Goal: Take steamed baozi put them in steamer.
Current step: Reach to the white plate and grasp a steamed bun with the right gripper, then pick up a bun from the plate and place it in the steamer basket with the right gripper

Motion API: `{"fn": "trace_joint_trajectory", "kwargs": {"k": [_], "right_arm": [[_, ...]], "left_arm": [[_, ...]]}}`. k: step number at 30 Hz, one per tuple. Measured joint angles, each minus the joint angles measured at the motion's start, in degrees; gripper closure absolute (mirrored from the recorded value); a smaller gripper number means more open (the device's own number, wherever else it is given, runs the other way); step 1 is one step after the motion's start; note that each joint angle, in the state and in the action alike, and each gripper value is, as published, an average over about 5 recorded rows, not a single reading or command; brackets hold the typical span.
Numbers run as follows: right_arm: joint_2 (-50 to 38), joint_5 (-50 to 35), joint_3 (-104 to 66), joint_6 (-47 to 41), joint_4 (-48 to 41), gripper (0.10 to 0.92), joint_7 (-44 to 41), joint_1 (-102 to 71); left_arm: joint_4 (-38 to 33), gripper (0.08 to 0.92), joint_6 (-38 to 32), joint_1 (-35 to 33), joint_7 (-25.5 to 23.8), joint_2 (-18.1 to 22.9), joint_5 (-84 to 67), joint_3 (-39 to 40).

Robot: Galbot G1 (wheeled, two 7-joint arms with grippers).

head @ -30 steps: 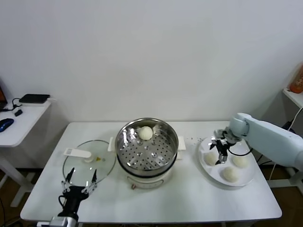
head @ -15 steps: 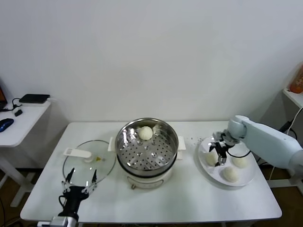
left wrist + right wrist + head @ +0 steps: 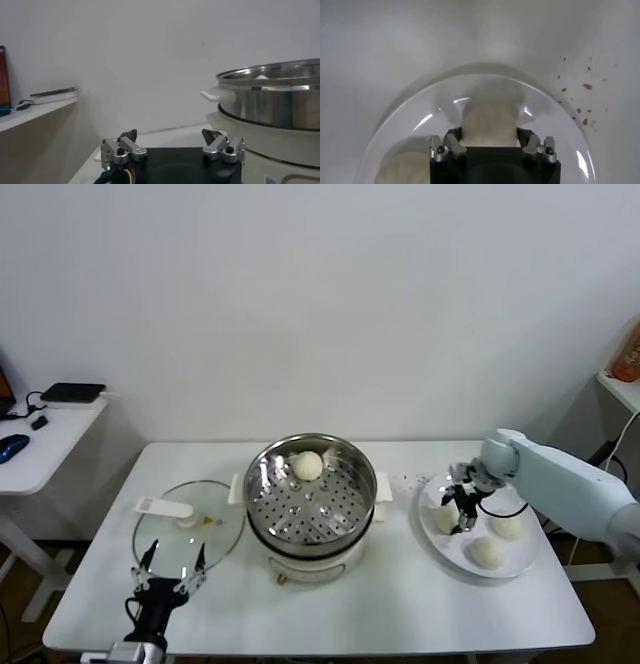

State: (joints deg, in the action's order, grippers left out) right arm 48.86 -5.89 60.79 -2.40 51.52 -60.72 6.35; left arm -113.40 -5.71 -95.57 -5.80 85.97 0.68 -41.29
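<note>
The steel steamer [image 3: 262, 484] stands mid-table on its white pot base, with one baozi [image 3: 308, 465] at its far side. On the right, a white plate [image 3: 452, 548] carries three more baozi. My right gripper [image 3: 461, 520] is down on the plate's left bun [image 3: 443, 517]. In the right wrist view that bun [image 3: 489, 124] fills the gap of the right gripper [image 3: 489, 138], both fingers pressing its sides, and the bun rests on the plate [image 3: 560, 125]. My left gripper [image 3: 170, 567] is parked open at the table's front left, facing the back wall.
A flat glass lid [image 3: 205, 534] with a white handle [image 3: 163, 507] lies left of the steamer, just beyond the left gripper. Dark crumbs [image 3: 585, 87] dot the table beside the plate. A side desk [image 3: 40, 439] stands beyond the table's left end.
My right gripper has moved slightly down over the plate and closed its fingers onto the left bun. The left arm has not moved.
</note>
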Motion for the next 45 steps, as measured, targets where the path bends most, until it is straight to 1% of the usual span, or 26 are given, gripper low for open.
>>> {"fn": "trace_joint_trajectory", "kwargs": {"k": [8, 14, 25, 36, 45], "right_arm": [[-0.3, -1.3, 1.1, -0.5, 0.7, 0.313, -0.7, 2.2], [-0.4, -4.9, 4.3, -1.6, 2.3, 0.313, -1.0, 6.9], [1.9, -19.2, 15.8, -4.3, 8.2, 0.305, -1.5, 22.7], [7.7, -34.9, 24.7, -6.5, 11.0, 0.304, -1.7, 37.1], [15.4, -41.3, 25.8, -8.8, 11.3, 0.301, -0.5, 40.0]], "left_arm": [[0.0, 0.177, 0.0, -0.2, 0.0, 0.1, 0.1, 0.0], [0.0, 0.177, -0.2, -0.2, 0.0, 0.3, 0.1, 0.0], [-0.6, 0.177, 0.0, 0.3, 0.0, 0.3, 0.7, 0.4], [-1.4, 0.177, 0.0, 0.3, 0.0, 0.4, 1.2, 0.7], [-2.0, 0.177, 0.0, 0.2, 0.1, 0.4, 1.5, 0.8]]}}
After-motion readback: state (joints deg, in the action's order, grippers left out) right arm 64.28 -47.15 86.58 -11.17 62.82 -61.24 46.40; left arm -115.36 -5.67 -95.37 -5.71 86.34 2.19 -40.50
